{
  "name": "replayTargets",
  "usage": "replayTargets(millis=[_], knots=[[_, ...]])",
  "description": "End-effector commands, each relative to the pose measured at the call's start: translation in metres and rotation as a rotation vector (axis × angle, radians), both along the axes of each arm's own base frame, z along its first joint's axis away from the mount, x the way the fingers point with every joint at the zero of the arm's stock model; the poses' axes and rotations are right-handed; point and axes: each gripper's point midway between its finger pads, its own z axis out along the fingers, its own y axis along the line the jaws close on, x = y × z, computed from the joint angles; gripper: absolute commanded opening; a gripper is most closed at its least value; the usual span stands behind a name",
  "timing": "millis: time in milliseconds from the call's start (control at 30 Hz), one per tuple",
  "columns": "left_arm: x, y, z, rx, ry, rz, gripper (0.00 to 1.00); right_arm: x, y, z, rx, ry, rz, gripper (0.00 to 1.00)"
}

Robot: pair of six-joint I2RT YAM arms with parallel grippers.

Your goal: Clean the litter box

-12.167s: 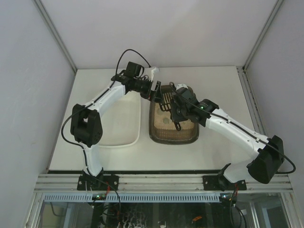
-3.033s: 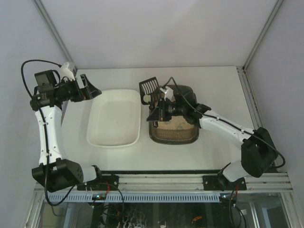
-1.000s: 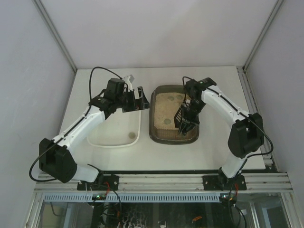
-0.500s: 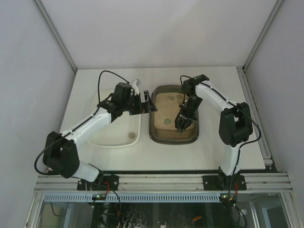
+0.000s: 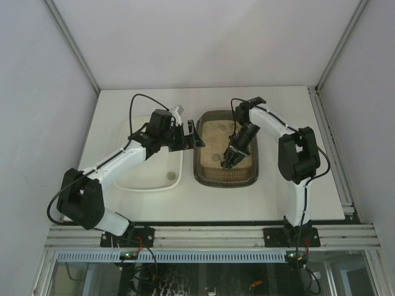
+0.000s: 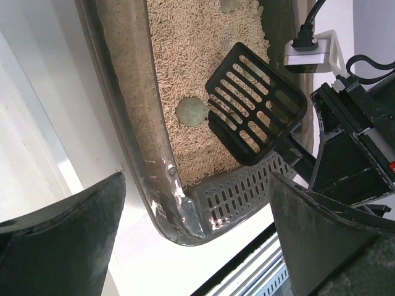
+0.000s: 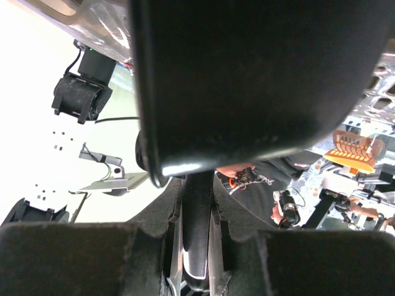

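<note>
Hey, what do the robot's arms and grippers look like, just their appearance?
The left arm and right arm have white link shells with chunky black joints. A thin black cable loops above each wrist. The left gripper and right gripper are black, with broad matte fingers.

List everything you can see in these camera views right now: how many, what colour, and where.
litter box: one, dark brown-grey, beige litter inside, mid-table.
white tray: one, white, beside the litter box's left side.
clumps: at least three, grey-green, two on the litter, one in the white tray.
scoop: one, black, slotted, over the litter.
table: one, white.
left gripper: open, above the box's left rim.
right gripper: shut on the scoop.
</note>
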Motion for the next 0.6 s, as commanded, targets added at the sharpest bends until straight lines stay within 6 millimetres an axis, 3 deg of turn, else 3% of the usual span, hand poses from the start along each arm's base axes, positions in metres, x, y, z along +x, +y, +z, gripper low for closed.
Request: replayTargets(millis=[0, 300, 567], knots=[[0.001, -0.006, 0.000, -0.023, -0.004, -0.010, 1.00, 0.012, 0.019, 0.012, 0.110, -0.019, -0.016, 0.00], [0.001, -0.004, -0.003, -0.013, -0.007, -0.013, 1.00, 0.027, 0.046, 0.010, 0.218, -0.012, -0.044, 0.00], [0.000, -0.003, -0.003, -0.006, -0.008, -0.023, 1.00, 0.045, 0.046, -0.002, 0.274, -0.140, -0.084, 0.00]])
